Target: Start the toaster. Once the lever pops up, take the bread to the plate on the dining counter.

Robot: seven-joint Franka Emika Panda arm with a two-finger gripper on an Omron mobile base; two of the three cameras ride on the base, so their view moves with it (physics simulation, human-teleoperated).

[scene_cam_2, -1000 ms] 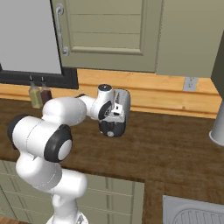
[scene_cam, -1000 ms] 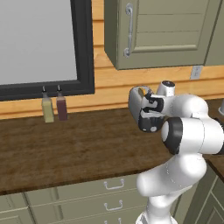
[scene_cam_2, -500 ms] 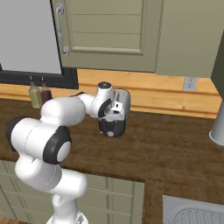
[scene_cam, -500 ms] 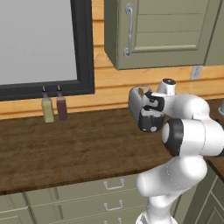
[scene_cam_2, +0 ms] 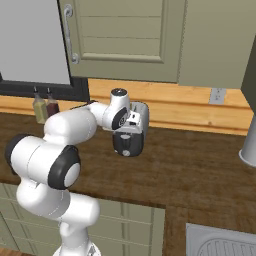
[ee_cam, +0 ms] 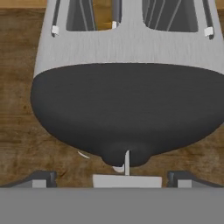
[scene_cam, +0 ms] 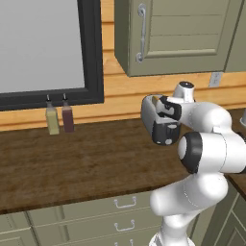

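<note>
The toaster, silver on top with a dark front, stands on the wood counter by the back wall, also in the right base view. My gripper hangs just over its front end, open, with nothing between the fingers. The hand view looks down on the two slots and the dark front, with the pale lever between my fingertips. A tan patch shows in the left slot; I cannot tell whether it is the bread. The plate and the dining counter are out of view.
Two small bottles stand at the wall under the dark-framed window. A green wall cabinet hangs above the toaster. A grey cylinder and a sink lie to the right.
</note>
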